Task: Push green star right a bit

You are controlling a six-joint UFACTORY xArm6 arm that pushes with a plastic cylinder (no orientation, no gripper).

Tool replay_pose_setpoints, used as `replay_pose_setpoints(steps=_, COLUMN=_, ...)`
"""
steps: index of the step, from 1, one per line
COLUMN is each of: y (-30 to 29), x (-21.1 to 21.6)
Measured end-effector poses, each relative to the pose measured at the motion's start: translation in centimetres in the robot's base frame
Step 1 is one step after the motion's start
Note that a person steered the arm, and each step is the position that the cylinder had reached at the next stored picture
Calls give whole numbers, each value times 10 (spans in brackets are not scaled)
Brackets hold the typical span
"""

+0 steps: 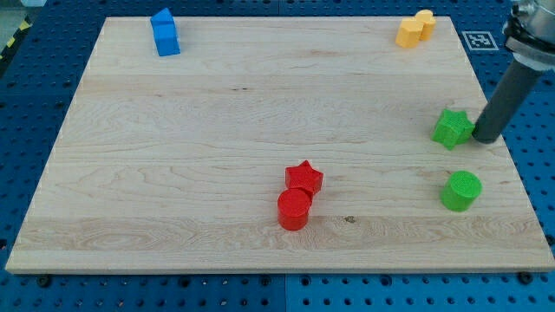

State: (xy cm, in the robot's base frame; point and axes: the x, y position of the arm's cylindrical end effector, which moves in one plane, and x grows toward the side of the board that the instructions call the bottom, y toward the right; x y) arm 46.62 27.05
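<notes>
Green star (453, 128) touches my tip (486, 139) (rod top cut off).

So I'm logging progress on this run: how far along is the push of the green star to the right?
Done: I cannot tell from one picture whether the green star has moved; it sits near the board's right edge. In hand: my tip stands against the star's right side, the wrong side for pushing right. Left: bring the tip round to the star's left and nudge it right, likely only slightly.

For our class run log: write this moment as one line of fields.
task: push green star right | my tip: touching green star's right side | green cylinder: below | push: not yet done
</notes>
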Motion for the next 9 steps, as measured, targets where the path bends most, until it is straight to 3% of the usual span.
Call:
replay_pose_setpoints(steps=1, y=1, x=15)
replay_pose_setpoints(steps=3, y=-56, x=-18)
replay_pose_setpoints(steps=5, y=-64, x=-2)
replay_pose_setpoints(steps=7, y=-117, x=-31)
replay_pose_setpoints(steps=9, y=-97, x=-31)
